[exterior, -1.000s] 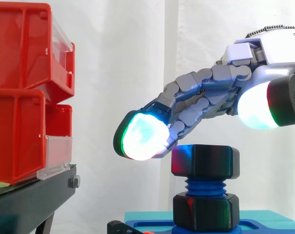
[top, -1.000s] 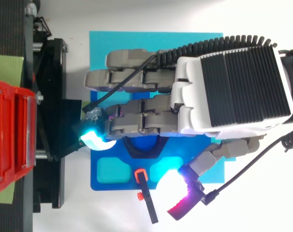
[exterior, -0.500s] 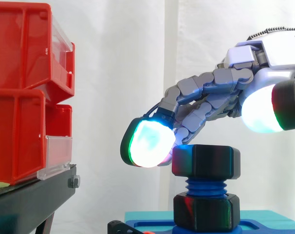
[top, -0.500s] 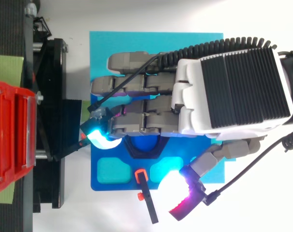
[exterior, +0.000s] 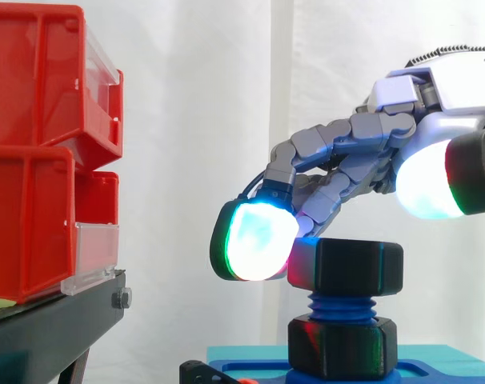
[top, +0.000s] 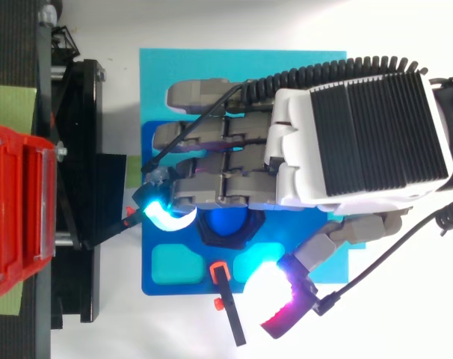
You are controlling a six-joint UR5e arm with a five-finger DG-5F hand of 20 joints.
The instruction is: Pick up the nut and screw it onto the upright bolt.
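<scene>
Nut [exterior: 348, 268], black and hexagonal, sits threaded on the top of the upright blue bolt [exterior: 338, 306], with bare thread showing between it and a second black nut [exterior: 342, 346] down at the blue base [top: 149, 288]. The hand [exterior: 350, 148] reaches in from the right above it, fingers loosely bent downward and gripping nothing. One glowing fingertip [exterior: 254, 240] sits right at the nut's left face, touching as far as the side view shows. The thumb pad [exterior: 422, 182] is up and well apart on the right. Red bins [exterior: 34, 152] stand on the black stand [exterior: 50, 328] at left.
</scene>
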